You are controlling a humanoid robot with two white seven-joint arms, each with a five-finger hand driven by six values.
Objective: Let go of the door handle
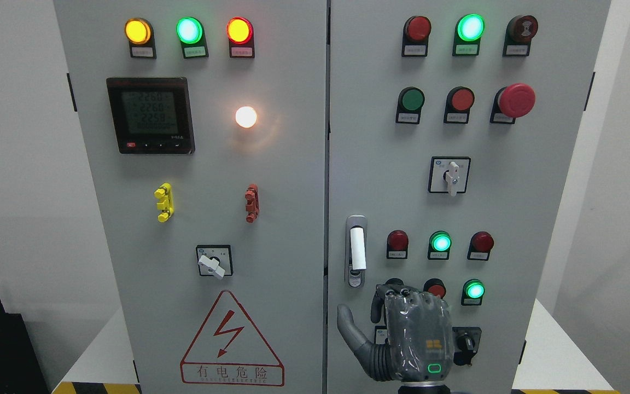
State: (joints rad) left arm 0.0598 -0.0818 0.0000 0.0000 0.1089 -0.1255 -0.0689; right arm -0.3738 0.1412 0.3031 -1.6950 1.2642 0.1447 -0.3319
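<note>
The door handle is a silver recessed latch with a white lever, set upright at the left edge of the right cabinet door. My right hand comes up from the bottom edge, right of the middle, and hangs just below and to the right of the handle without touching it. Its back faces me, the thumb sticks out to the left, and the fingers are loosely bent toward the panel, holding nothing. The left arm does not show.
The grey cabinet has two shut doors meeting at a seam. Lit and unlit buttons, a key switch and a rotary switch surround my hand. The left door carries a meter and a warning triangle.
</note>
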